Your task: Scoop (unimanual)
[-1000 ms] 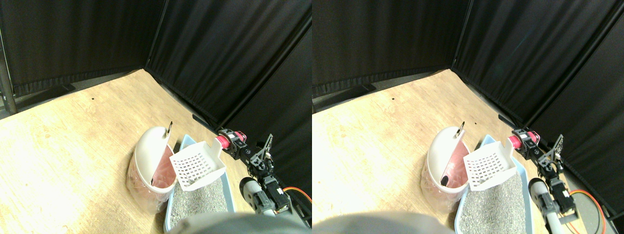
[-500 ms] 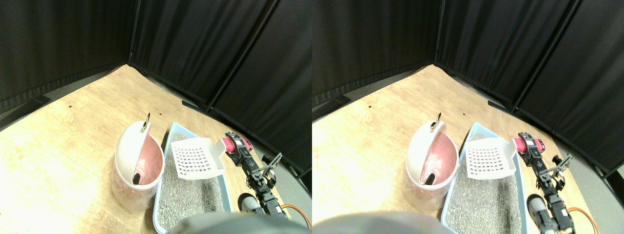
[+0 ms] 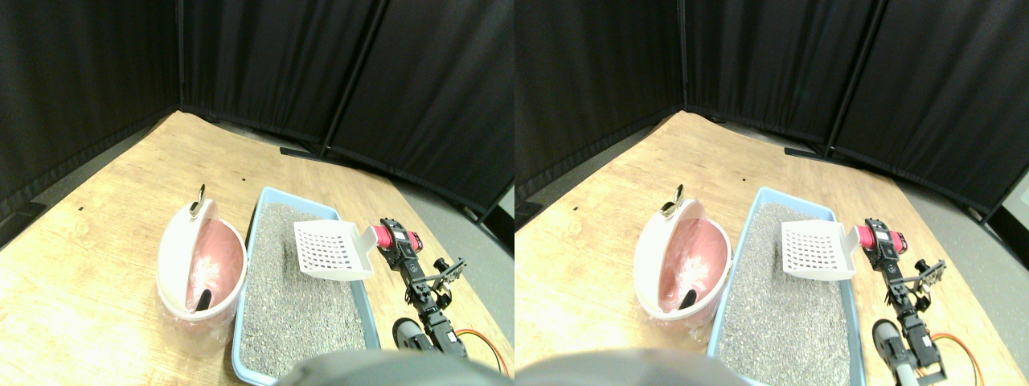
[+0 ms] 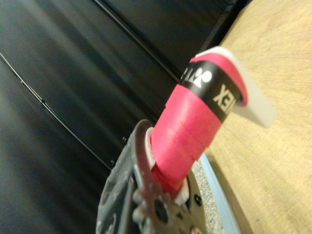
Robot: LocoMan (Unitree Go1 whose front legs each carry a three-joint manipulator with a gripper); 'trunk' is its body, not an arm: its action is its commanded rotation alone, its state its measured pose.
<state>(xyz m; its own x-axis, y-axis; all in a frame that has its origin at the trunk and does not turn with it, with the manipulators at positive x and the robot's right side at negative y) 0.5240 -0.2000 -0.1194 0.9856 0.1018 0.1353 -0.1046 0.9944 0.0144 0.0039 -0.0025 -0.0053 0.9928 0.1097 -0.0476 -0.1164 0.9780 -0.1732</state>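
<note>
A white slotted scoop [image 3: 330, 251] hangs level above the right side of a light blue litter tray [image 3: 256, 211] filled with grey litter [image 3: 293, 297]; nothing shows in the scoop. My right gripper [image 3: 392, 241] is shut on its pink-wrapped handle [image 3: 381, 236] at the tray's right edge. In the wrist view the pink handle [image 4: 195, 117] runs out through the dark jaw frame to its free white end [image 4: 256, 100]. Left of the tray stands a white bin [image 3: 178, 249] with a pink liner and a dark lump [image 3: 202, 300] inside.
Tray and bin sit on a wooden floor [image 3: 96, 241] closed in by black curtains [image 3: 265, 64], with a curtain foot [image 3: 301, 153] behind the tray. Grey floor [image 3: 458, 241] lies to the right. An orange cable [image 3: 486, 347] trails by my arm.
The camera has swung, shifting the whole picture. Relative to the bin, the scoop has moved from beside its rim out to the right, over the tray's right side.
</note>
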